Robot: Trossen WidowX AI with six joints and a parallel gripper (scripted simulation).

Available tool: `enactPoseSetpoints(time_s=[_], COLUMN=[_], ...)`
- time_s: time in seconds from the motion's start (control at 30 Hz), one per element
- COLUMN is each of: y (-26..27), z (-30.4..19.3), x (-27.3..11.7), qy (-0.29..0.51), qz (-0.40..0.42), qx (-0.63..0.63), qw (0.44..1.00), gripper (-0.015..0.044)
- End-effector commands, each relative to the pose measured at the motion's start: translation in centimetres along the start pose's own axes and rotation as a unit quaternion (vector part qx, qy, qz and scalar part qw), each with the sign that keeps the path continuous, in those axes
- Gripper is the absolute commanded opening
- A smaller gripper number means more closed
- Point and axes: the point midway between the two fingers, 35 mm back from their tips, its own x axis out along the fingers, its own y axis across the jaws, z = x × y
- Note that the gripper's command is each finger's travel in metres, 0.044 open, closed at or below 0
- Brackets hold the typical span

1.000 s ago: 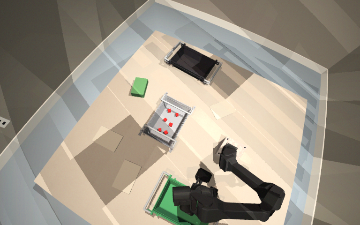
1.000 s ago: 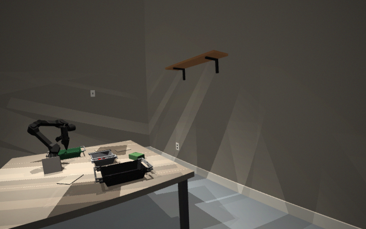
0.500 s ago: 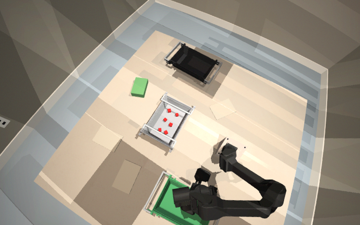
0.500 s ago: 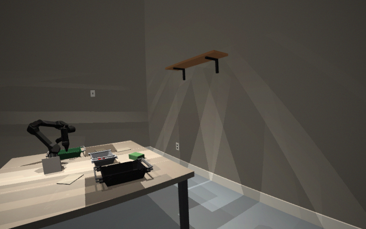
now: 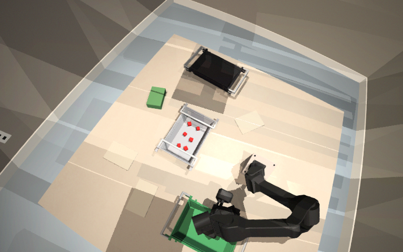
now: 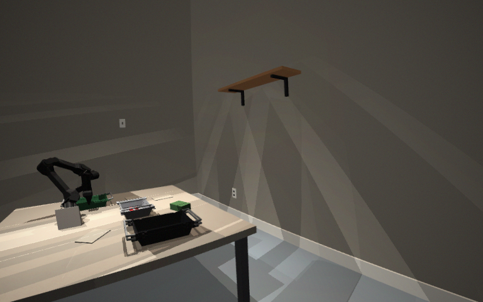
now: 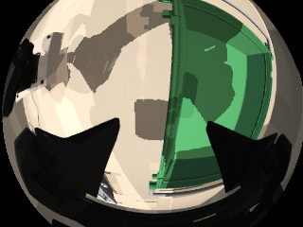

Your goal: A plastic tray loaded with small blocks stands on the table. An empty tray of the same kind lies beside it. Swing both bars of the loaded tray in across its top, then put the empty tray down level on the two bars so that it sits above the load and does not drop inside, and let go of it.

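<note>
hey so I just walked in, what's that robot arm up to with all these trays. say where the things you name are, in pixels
The black arm has its open end effector (image 7: 166, 124) over the near long wall of the green tray (image 5: 181, 221) (image 6: 93, 203) (image 7: 208, 95), holding nothing. It looks set to pick that tray up. The gray tray (image 5: 170, 130) (image 6: 137, 212) holds six red blocks, and both its bars lie in across the top. Nothing is stacked on them. The black tray (image 5: 218, 70) (image 6: 161, 228) stands apart with its bars out.

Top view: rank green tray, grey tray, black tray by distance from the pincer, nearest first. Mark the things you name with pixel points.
1. Green tray (image 5: 194, 212) (image 6: 93, 203) (image 7: 208, 95): directly under the pincer (image 7: 166, 124).
2. Grey tray (image 5: 175, 156) (image 6: 137, 213): mid-table, red blocks inside.
3. Black tray (image 5: 218, 70) (image 6: 161, 228): beyond the grey one, at the table's far edge.
</note>
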Motion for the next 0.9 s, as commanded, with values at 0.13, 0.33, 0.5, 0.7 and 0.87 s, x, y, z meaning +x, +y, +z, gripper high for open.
enactPoseSetpoints(time_s=[0.13, 0.33, 0.5, 0.7, 0.87], y=[0.1, -0.1, -0.1, -0.1, -0.1], z=[0.2, 0.5, 0.6, 0.6, 0.6], x=[2.1, 3.5, 3.8, 3.8, 3.8], qy=[0.0, 0.0, 0.0, 0.0, 0.0], qz=[-0.001, -0.006, -0.008, -0.008, -0.008], qx=[0.004, 0.006, 0.007, 0.007, 0.007], qw=[1.0, 1.0, 1.0, 1.0, 1.0], gripper=[0.044, 0.044, 0.044, 0.0425, 0.0352])
